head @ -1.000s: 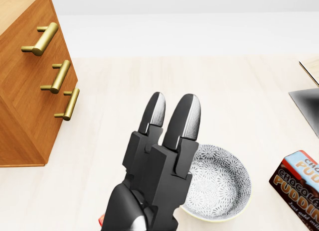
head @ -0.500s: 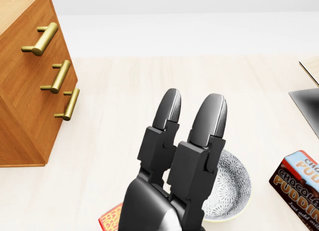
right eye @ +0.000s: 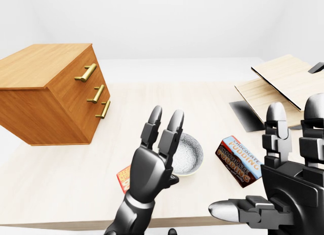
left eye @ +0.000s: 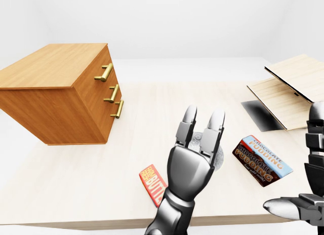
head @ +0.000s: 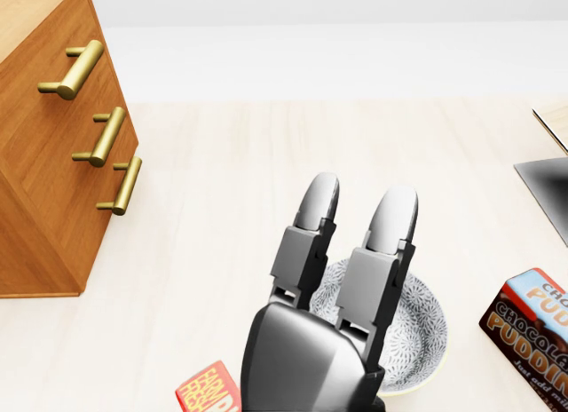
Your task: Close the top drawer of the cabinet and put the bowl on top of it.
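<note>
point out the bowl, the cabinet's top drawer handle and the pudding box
bowl [right eye: 190,155]: right-eye view, patterned inside.
top drawer handle [head: 73,71]: head view, middle of the brass bar.
pudding box [left eye: 262,161]: left-eye view, printed top face.

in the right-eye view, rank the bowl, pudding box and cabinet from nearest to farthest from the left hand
1. Bowl: just right of the left hand, partly behind its fingers.
2. Pudding box: farther right on the table, beyond the bowl.
3. Cabinet: far up-left, all three drawers look shut.
</note>
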Available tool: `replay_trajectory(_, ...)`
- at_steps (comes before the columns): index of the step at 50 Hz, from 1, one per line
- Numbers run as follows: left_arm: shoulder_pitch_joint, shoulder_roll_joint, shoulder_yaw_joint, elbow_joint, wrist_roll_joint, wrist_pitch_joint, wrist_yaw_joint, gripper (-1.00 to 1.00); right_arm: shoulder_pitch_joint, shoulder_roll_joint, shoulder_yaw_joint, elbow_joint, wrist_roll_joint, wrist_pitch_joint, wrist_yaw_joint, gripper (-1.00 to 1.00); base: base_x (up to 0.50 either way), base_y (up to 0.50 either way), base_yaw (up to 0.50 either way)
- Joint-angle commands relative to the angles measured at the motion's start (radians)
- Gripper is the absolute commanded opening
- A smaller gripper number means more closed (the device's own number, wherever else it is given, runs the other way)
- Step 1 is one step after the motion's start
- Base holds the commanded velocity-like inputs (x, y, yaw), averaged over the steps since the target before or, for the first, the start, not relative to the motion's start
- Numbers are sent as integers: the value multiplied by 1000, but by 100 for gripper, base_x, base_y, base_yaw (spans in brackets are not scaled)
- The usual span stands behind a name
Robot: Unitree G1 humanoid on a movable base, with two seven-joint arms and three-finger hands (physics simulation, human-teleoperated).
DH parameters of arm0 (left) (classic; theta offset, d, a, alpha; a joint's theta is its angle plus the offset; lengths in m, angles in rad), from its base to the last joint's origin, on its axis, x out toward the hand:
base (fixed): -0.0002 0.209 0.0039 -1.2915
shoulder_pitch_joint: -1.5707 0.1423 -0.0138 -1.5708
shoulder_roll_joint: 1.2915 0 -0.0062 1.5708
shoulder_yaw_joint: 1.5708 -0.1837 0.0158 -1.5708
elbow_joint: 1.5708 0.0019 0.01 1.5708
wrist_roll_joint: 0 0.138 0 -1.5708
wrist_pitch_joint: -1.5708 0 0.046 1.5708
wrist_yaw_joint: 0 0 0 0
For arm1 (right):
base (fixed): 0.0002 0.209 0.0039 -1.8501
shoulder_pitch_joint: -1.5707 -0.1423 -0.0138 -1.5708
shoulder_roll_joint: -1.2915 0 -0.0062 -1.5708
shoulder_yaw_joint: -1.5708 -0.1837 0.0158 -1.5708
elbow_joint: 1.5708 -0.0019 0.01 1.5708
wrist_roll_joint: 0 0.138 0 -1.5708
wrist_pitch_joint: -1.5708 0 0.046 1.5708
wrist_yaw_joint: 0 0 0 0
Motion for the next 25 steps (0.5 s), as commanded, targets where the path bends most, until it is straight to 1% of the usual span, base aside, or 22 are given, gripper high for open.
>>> replay_trajectory(1,-20,-30,40,110,48,0,10,100,-16,4,-15,0,2,0,4,100,0,0,0)
replay_trajectory(9,-20,-37,35,137,74,0,0,100,-11,-6,-22,0,22,0,-6,100,0,0,0)
replay_trajectory(12,-25,-43,44,173,73,0,2,100,-15,-7,-26,0,27,0,-9,100,0,0,0)
replay_trajectory(15,-23,-45,40,198,83,0,-2,100,-12,-7,-27,0,27,0,-9,100,0,0,0)
replay_trajectory(21,10,-29,-5,213,138,0,-44,100,-12,-16,-36,0,45,0,-18,100,0,0,0)
replay_trajectory(23,27,-19,-31,205,152,0,-48,100,-13,-17,-34,0,43,0,-19,100,0,0,0)
replay_trajectory(25,27,-15,-37,198,157,0,-55,100,-15,-17,-35,0,44,0,-20,100,0,0,0)
